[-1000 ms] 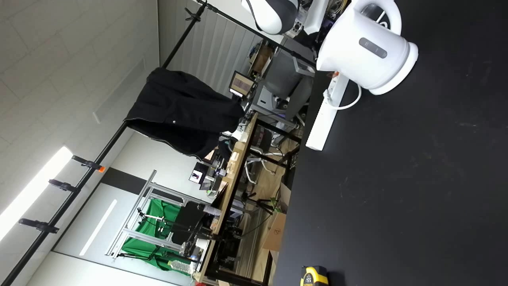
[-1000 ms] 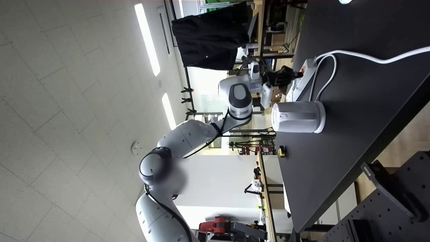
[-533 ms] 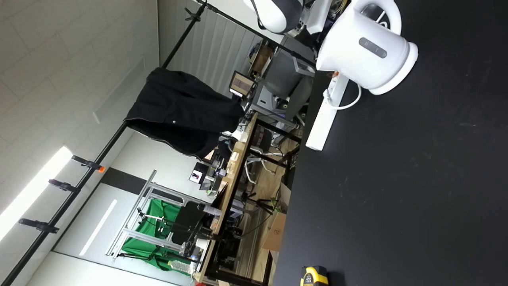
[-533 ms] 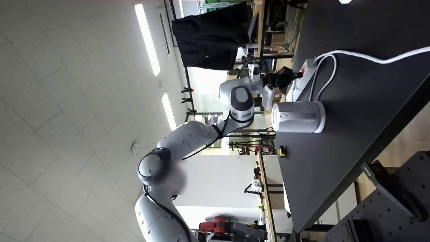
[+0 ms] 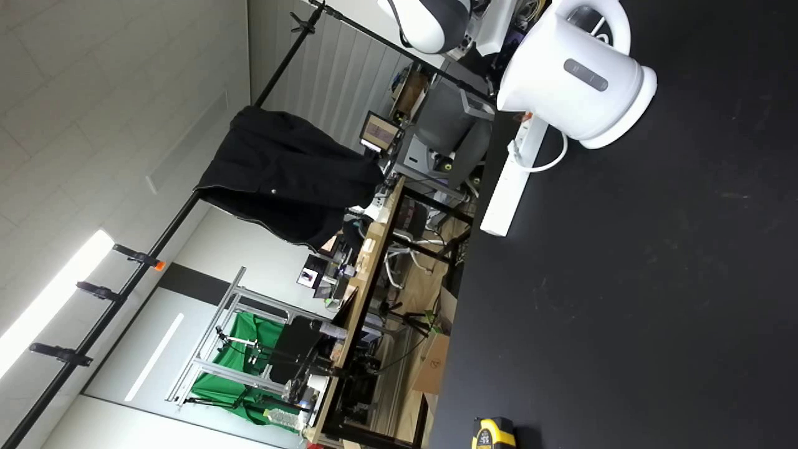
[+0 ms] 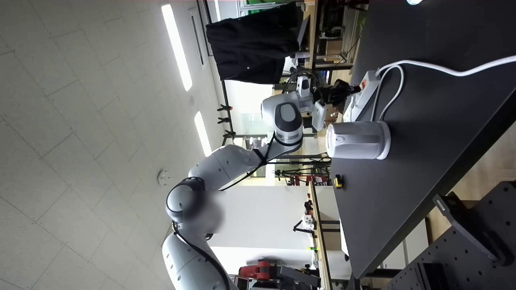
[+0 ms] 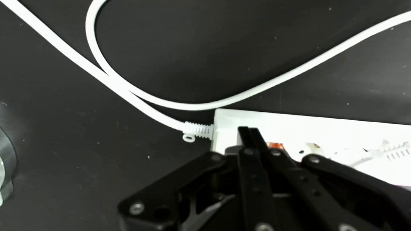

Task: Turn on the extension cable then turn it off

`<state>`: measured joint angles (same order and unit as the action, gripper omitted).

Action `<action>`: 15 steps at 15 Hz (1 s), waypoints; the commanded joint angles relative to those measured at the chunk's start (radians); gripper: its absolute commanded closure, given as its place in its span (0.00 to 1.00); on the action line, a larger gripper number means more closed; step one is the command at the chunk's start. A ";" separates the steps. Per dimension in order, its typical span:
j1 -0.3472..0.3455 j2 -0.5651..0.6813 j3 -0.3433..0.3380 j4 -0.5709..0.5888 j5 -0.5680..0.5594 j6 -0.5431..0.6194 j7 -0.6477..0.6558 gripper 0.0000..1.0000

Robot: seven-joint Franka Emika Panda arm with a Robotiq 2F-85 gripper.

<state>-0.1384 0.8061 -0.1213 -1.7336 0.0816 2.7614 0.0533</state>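
Lying on the table (image 5: 623,280), the strip (image 7: 321,128) stretches nearly sideways in the wrist view, its cord (image 7: 154,114) end pointing left. Above that end, the gripper (image 7: 249,129) has its fingers pressed together, tips at the orange switch (image 7: 275,146); whether they touch it cannot be told. In an exterior view the kettle (image 5: 576,75) stands near the strip, whose other end comes close to the table edge. Dark tabletop spreads widely from there towards the tape measure (image 5: 494,434)
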 commanded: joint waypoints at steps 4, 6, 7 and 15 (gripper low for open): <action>-0.005 0.002 0.003 0.022 -0.007 -0.034 0.006 0.99; -0.005 0.002 0.003 0.022 -0.007 -0.034 0.006 0.99; -0.005 0.002 0.003 0.022 -0.007 -0.034 0.006 0.99; 0.001 0.026 -0.003 0.054 -0.011 -0.040 0.014 1.00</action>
<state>-0.1385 0.8094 -0.1223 -1.7154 0.0812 2.7305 0.0535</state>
